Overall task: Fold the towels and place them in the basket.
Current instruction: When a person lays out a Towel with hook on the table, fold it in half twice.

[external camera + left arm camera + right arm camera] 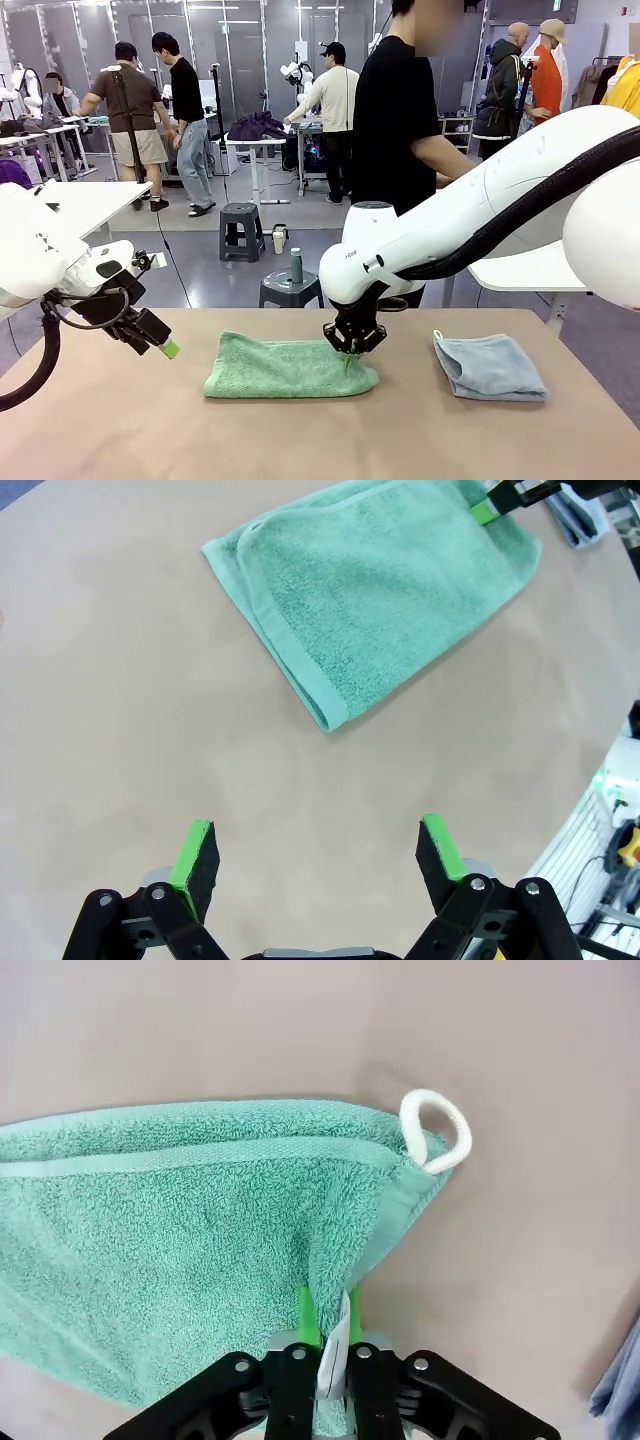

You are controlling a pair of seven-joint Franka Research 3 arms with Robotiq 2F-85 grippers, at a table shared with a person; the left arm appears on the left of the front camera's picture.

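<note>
A mint green towel (285, 366) lies folded in half on the tan table, also seen in the left wrist view (375, 585) and close up in the right wrist view (190, 1220). My right gripper (348, 352) is shut on this towel's right edge, its green pads (308, 1312) pinching the cloth near a white hanging loop (436, 1130). A pale grey-blue towel (490, 366) lies folded at the table's right. My left gripper (158, 342) hovers open above the table left of the green towel, its fingers (198, 855) apart and nothing between them. The basket is out of view.
The tan table (120, 430) has bare room at the front and left. A person in black (400, 120) stands at the far side. Beyond are stools (242, 230), other tables and people.
</note>
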